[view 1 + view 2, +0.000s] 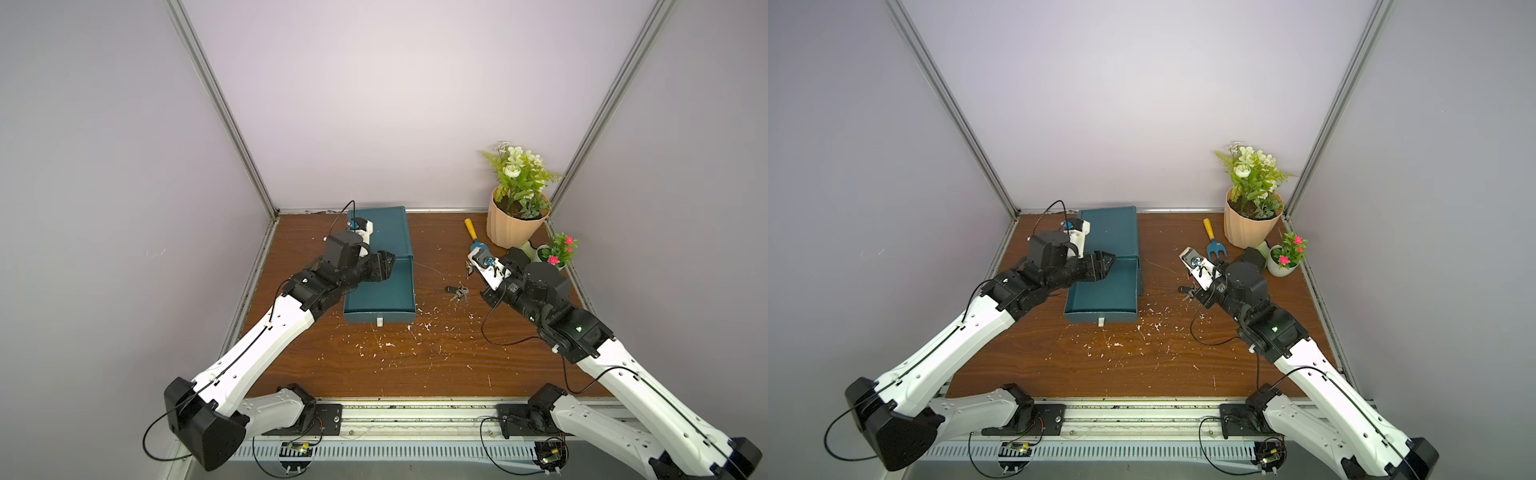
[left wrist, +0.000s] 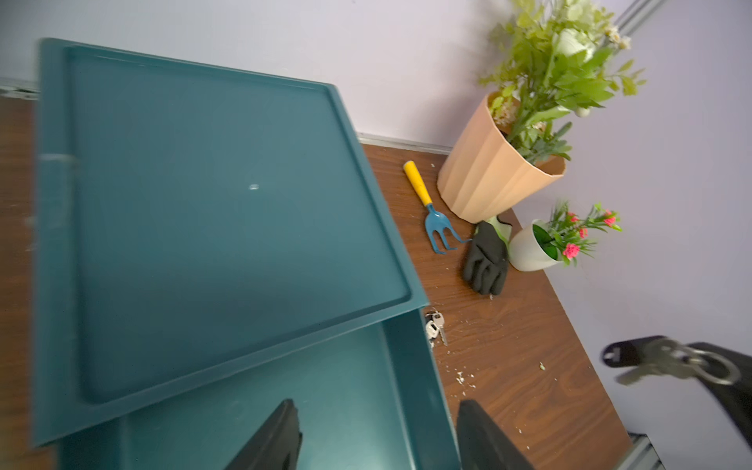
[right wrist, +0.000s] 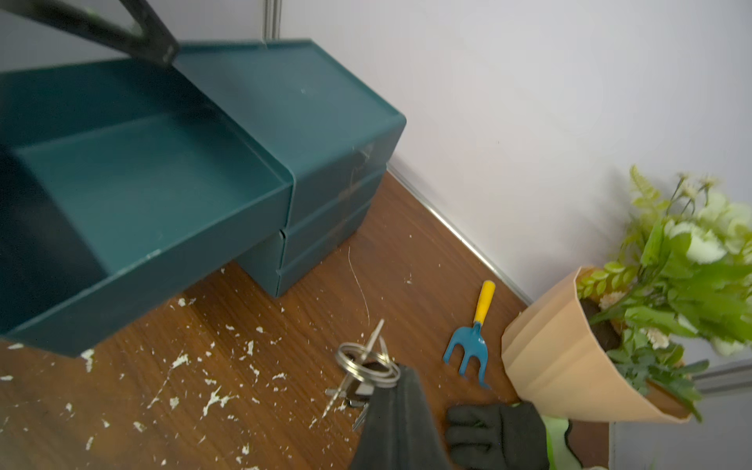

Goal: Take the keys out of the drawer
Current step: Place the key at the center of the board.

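While the teal drawer point(image 1: 380, 291) stands pulled out toward the near edge of the wooden table point(image 1: 374, 365), the right gripper point(image 3: 396, 376) is clenched on the held key bunch point(image 3: 364, 364). It pinches the silver rings so the keys hang off its tip above the table, right of the drawer and just near of the blue-and-yellow garden fork point(image 3: 472, 333). The bunch's black tag point(image 2: 618, 352) is too blurred to read, and a black-and-white sticker point(image 1: 512, 286) on that wrist is too small to read. A loose key bunch point(image 1: 457, 293) lies on the table between drawer and right gripper. The left gripper point(image 2: 378, 431) hangs over the drawer, fingers spread with nothing between them, well apart from both bunches
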Robot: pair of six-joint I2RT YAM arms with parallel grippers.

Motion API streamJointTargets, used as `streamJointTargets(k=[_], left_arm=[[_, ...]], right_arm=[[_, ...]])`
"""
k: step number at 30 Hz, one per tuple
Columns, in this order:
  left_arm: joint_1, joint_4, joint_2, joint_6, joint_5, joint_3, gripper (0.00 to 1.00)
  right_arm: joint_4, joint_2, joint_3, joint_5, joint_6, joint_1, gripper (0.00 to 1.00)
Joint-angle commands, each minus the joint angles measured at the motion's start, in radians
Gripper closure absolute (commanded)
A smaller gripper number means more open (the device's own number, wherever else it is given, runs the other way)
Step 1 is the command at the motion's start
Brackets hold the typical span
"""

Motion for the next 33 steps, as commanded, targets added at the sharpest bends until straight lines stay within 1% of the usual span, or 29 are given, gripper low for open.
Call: streamJointTargets(k=[1,6,11,14,19,20,21,23,25,26,30,33], left_arm=[[-0.074,0.061,0.033,-0.01,-0.043,0.043,0.35],[-0.145,0.059,0.034,-0.043,-0.073,0.037,0.36],[-0.155,0.027,-0.01,-0.072,-0.068,0.008,0.37],[-0.157,-0.016,-0.037,-0.084,-0.069,-0.001,0.37],[-0.159,-0.084,-0.095,-0.114,-0.072,-0.025,0.38],[-0.158,-0.096,-0.109,-0.121,-0.069,-0.029,0.37],[-0.158,-0.105,-0.123,-0.125,-0.064,-0.037,0.37],[-0.158,-0.124,-0.147,-0.13,-0.049,-0.053,0.38],[-0.159,-0.147,-0.177,-0.13,-0.035,-0.072,0.38],[-0.158,-0.159,-0.197,-0.125,-0.028,-0.083,0.38],[-0.159,-0.198,-0.285,-0.09,-0.018,-0.132,0.39],[-0.159,-0.208,-0.374,-0.053,-0.014,-0.198,0.41]], right_arm=[[0.019,-0.009,-0.062,-0.05,0.105,-0.056,1.0],[0.116,0.056,-0.169,-0.115,0.209,-0.161,1.0],[0.241,0.182,-0.232,-0.173,0.286,-0.259,1.0],[0.292,0.27,-0.229,-0.194,0.299,-0.285,1.0],[0.35,0.4,-0.204,-0.214,0.305,-0.301,1.0],[0.35,0.423,-0.192,-0.215,0.306,-0.303,0.96],[0.345,0.442,-0.177,-0.213,0.306,-0.303,0.88],[0.33,0.463,-0.146,-0.212,0.305,-0.305,0.78],[0.302,0.47,-0.108,-0.218,0.301,-0.304,0.7],[0.286,0.469,-0.084,-0.222,0.301,-0.305,0.67],[0.202,0.443,0.032,-0.233,0.324,-0.305,0.67],[0.166,0.428,0.124,-0.253,0.388,-0.303,0.67]])
